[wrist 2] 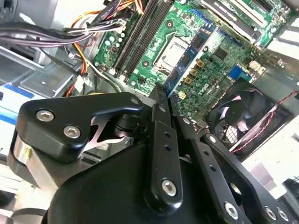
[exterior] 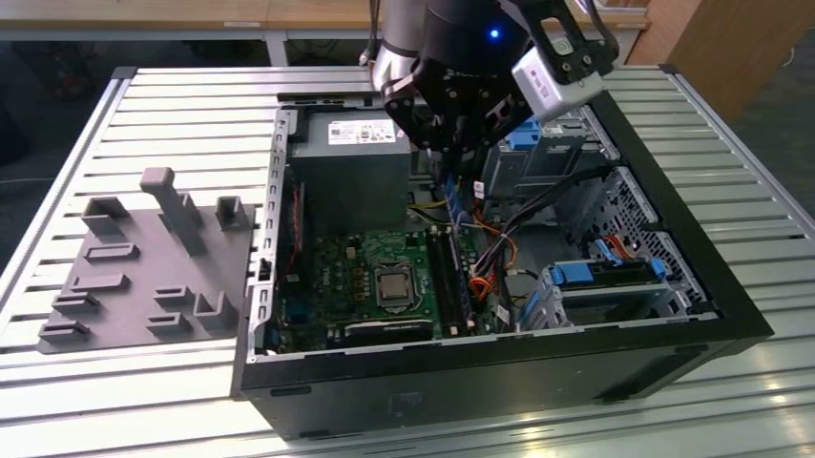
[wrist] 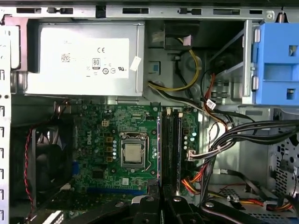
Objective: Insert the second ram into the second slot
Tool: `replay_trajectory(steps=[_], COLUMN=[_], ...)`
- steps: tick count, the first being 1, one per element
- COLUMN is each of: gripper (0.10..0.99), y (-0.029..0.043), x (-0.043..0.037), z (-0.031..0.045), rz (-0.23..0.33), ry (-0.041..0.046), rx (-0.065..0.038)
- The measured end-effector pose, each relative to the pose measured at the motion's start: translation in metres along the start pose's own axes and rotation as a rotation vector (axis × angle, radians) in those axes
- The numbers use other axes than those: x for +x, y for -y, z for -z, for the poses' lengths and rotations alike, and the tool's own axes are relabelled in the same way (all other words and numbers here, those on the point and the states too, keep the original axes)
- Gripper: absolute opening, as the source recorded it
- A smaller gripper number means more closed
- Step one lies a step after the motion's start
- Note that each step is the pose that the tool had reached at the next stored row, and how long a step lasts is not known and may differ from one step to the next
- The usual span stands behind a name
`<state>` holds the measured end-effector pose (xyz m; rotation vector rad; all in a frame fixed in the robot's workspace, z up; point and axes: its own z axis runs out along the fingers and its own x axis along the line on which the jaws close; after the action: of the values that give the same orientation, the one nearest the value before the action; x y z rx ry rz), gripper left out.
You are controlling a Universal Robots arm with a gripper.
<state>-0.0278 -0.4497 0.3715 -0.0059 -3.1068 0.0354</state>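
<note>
- Black gripper is hanging over the open computer case in the exterior view, above the memory slots. The arm's bulk is hiding what it is gripping. A grey fixture is sitting on the slatted table at the exterior view's left.
- In the second wrist view the fingers are pinching narrow on the second ram. The blue-green stick is jutting out over the motherboard, apart from the slots, and the fingers are covering its held end.
- In the first wrist view the gripper behind the fingertips is getting cut off at the frame edge. The stick is too edge-on to make out. The slots are running beside the CPU socket; cannot tell if any is filled.
</note>
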Motion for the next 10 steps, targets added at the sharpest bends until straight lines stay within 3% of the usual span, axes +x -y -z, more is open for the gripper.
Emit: replay_trajectory(steps=[10], gripper=[0.137], y=[0.0], x=[0.0], z=[-0.0007], rz=[-0.115], ry=[-0.0027], rx=[0.007])
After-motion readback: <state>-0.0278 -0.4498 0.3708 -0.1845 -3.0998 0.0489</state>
